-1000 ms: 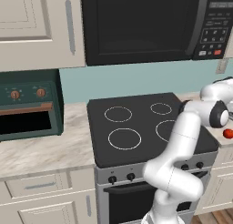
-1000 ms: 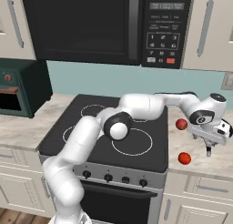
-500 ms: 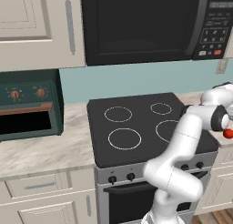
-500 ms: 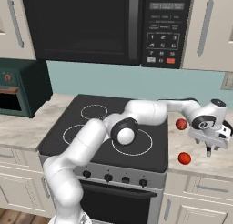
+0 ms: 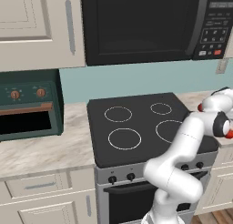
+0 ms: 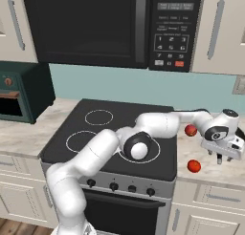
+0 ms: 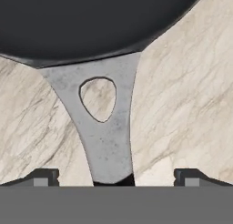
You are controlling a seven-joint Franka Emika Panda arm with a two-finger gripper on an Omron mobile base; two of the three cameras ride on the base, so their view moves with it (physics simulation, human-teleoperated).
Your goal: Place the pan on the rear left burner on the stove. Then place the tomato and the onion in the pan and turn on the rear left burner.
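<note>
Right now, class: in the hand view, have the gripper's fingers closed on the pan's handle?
No. The gripper is open, its fingertips standing apart on either side of the pan handle, clear of it.

counter (image 7: 182, 104): marble, right of stove (image 6: 95, 148) | on it: pan (image 7: 91, 22), 2 red round items (image 6: 194, 165)

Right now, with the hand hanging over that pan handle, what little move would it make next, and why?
Probably lower a little further and close on the handle. In the hand view the gripper is open, one finger tip on each side of the silver handle, with the pan lying on the marble counter. The rear left burner is bare, so the pan must be lifted first.
</note>
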